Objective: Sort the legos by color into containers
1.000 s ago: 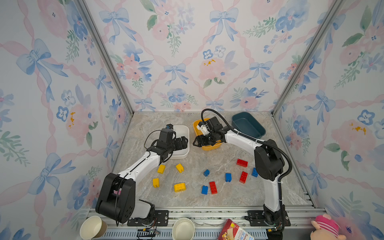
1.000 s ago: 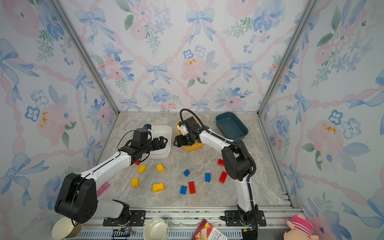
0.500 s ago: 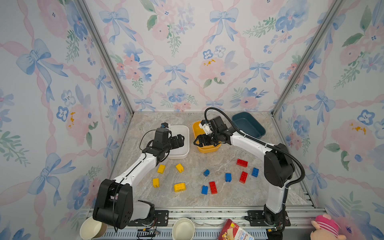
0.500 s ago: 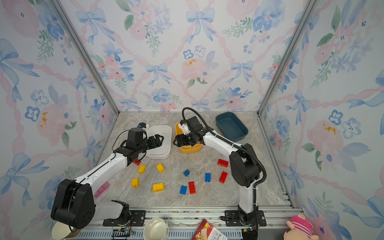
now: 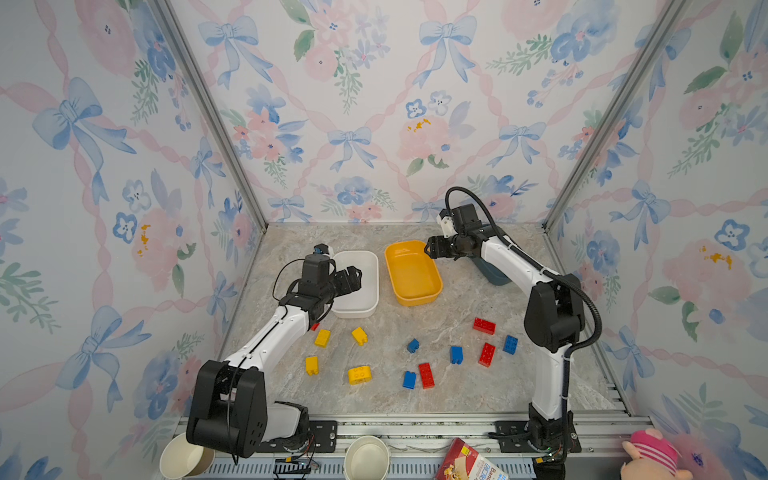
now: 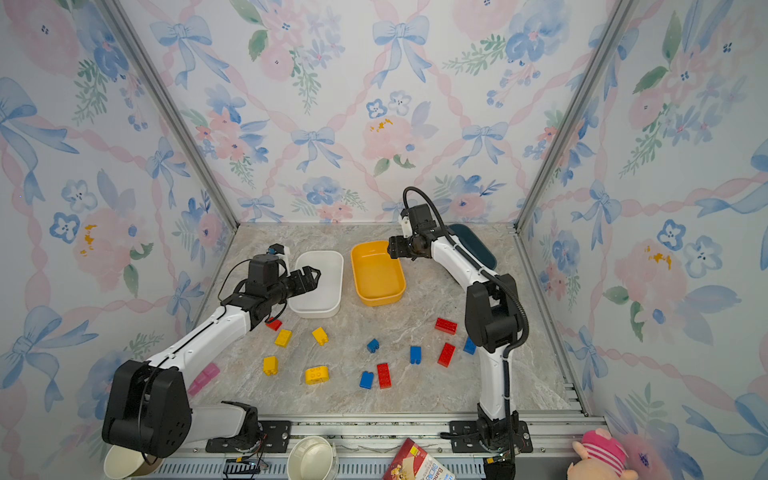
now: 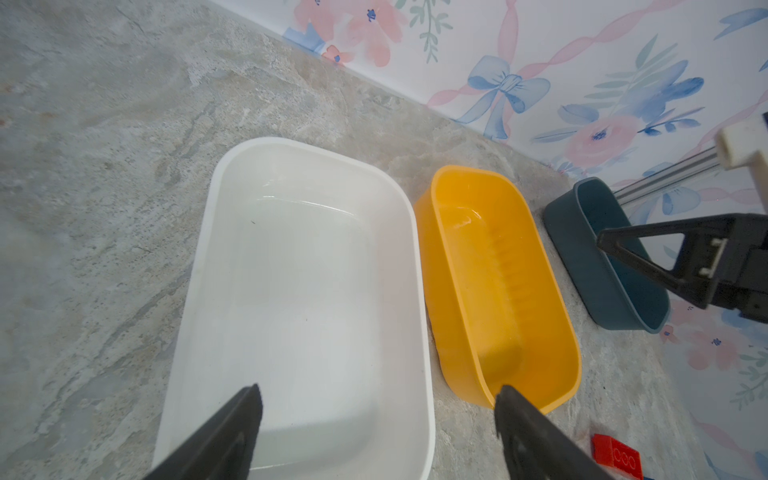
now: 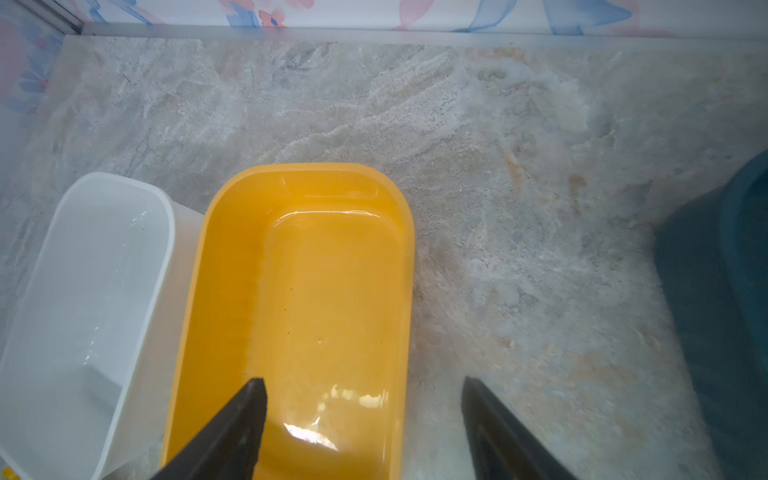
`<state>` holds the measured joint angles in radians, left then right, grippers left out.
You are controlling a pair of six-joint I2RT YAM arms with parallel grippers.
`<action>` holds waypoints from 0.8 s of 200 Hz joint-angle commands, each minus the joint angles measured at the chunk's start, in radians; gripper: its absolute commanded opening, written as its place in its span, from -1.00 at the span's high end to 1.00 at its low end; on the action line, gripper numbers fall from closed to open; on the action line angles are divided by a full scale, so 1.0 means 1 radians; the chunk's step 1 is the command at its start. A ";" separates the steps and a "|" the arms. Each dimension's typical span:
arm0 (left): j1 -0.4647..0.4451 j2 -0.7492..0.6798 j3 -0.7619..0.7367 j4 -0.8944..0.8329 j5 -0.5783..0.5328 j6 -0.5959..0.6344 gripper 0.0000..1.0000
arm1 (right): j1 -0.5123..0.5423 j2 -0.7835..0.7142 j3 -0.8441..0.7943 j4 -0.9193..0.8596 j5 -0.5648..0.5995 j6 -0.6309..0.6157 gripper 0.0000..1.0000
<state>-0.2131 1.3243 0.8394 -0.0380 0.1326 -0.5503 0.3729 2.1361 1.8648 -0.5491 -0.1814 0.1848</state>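
The right gripper has drawn back from above the yellow tub to its far corner. From left: the left gripper hovers over the white tub, fingers spread and empty. The right gripper's fingers are parted too, apparently clear of the yellow rim (one over the tub, one over the worktop). The teal tub sits half hidden behind that arm. Yellow legos, blue legos and red legos lie loose in front.
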 commanded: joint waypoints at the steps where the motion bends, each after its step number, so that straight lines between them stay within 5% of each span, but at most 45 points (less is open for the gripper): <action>1: 0.011 -0.028 -0.016 0.014 0.018 0.022 -0.80 | -0.005 0.077 0.064 -0.065 0.004 -0.027 -0.46; 58: 0.022 -0.042 -0.042 0.025 0.021 0.022 -0.80 | 0.005 0.169 0.110 -0.048 -0.045 0.001 -0.19; 160: 0.040 -0.040 -0.050 0.042 0.038 0.025 -0.80 | 0.061 0.065 -0.069 0.032 -0.003 0.020 0.19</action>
<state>-0.1825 1.3003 0.8001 -0.0181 0.1551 -0.5499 0.4122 2.2807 1.8202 -0.5346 -0.2031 0.2012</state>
